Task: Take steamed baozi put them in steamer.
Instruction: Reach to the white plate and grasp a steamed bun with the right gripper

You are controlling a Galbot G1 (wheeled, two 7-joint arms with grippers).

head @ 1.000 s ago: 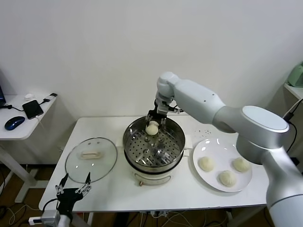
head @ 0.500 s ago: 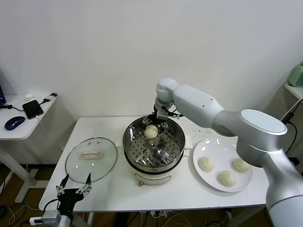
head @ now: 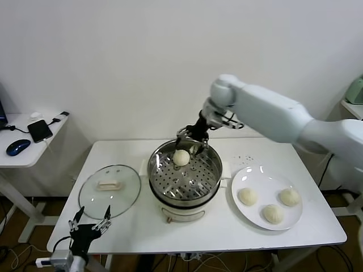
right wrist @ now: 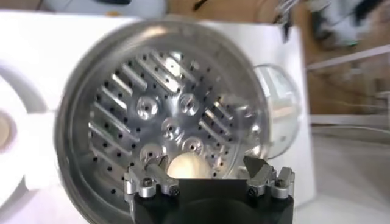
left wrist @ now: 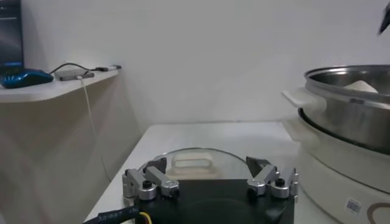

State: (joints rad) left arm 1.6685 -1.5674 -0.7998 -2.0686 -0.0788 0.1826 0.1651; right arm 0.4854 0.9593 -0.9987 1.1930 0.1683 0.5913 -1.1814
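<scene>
— Where is your right tool [head: 189, 139]?

— Above the far rim of the steamer [head: 211, 178], fingers spread wide and holding nothing. My wrist camera looks straight down past the tool [right wrist: 209, 176] onto the perforated tray, and one bun [right wrist: 189, 165] lies there between and below the fingertips, clear of them.

— So a bun is inside the steamer?

— Yes — one bun [head: 181, 157] sits on the tray near the back wall. The steamer stands on its white base in the middle of the tabletop [head: 136, 226].

— And the others?

— Three buns lie on the white plate [head: 255, 175], just beside the steamer on my right: one [head: 247, 196] nearest the steamer, one [head: 273, 213] toward the front edge, one [head: 289, 196] on the outer side. They sit apart from one another.

— What about your left tool [head: 89, 221]?

— It hangs low at the front left corner of the tabletop, fingers wide, gripping nothing. Its own camera shows the tool [left wrist: 210, 182] pointed at the glass lid [left wrist: 195, 164], which lies flat on the tabletop with its white handle up. The lid [head: 109, 190] rests to the left of the steamer, near it — I cannot tell whether the two touch.
</scene>
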